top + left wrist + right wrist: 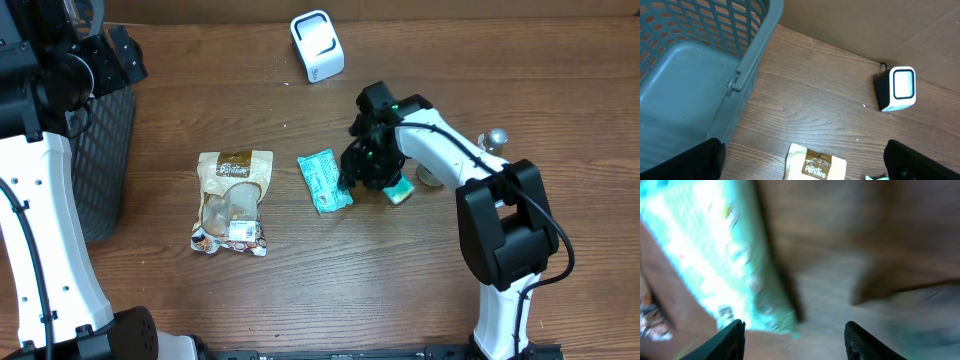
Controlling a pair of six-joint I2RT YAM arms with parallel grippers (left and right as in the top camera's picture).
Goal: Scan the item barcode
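**A:** Checking progress. Anything scanned yet?

**B:** Doesn't look like it. L to R: left end effector [805, 152] hangs wide open and empty by the basket [105, 150]. Snack bag [233, 200] lies flat on the table [300, 290], nothing near it. Teal packet [320, 182] sits just right of it, also flat, well apart from the scanner [317, 45] at the back.

**A:** Right arm?

**B:** Right end effector [795, 330] is low, just beside the packet's right edge. Jaws are partly apart w/ the packet's corner and bare table between them. Wrist view's blurred, so can't tell if a finger touches the packet.

**A:** What's left?

**B:** Basically everything, imo: grip, lift, show barcode to the scanner. Can't see a barcode on the packet from above.
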